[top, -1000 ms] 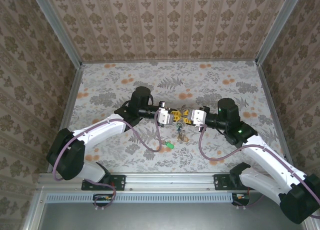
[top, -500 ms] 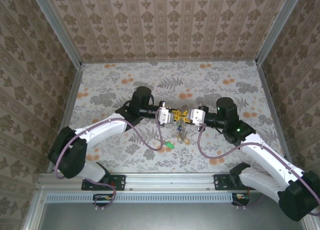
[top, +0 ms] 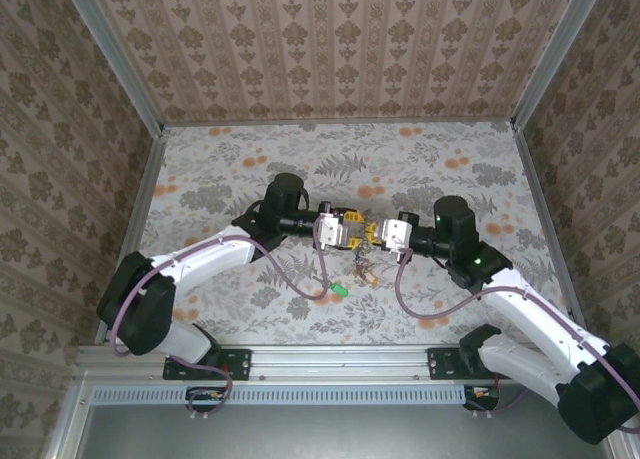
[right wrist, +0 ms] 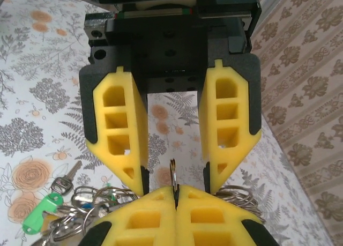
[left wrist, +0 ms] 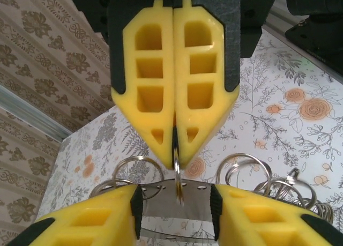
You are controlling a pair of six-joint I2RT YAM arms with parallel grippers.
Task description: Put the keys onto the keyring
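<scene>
Nearest the arm bases, a ribbed aluminium rail (top: 320, 364) runs along the near edge of the tabletop (top: 220, 169), which is covered in a pale cloth printed with grey leaves and orange roses. Just beyond the rail, a small key with a bright green plastic head (top: 340, 291) lies alone on the cloth, beside a loop of purple cable (top: 300, 279) from the left arm. A little farther in sits a loose cluster of silver split rings and small keys (top: 365, 270); from above I cannot tell whether it hangs or rests on the cloth. Over it, near the middle of the tabletop, the left gripper (top: 350, 230) and the right gripper (top: 383, 235) meet tip to tip. The right jaws are pressed fully together, pinching the thin dark keyring hoop (right wrist: 172, 172) edge-on at their very tips. The left jaws stand apart, one yellow pad on each side of that hoop and neither touching it. In the left wrist view, a flat metal plate (left wrist: 161, 206) lies beneath the pinched hoop among the silver rings. Open cloth spreads to both sides and toward the far edge, well apart from the cluster. Aluminium posts (top: 115, 59) frame the corners, and walls papered in brown damask stripes (top: 330, 49) close in the left, right and far sides.
</scene>
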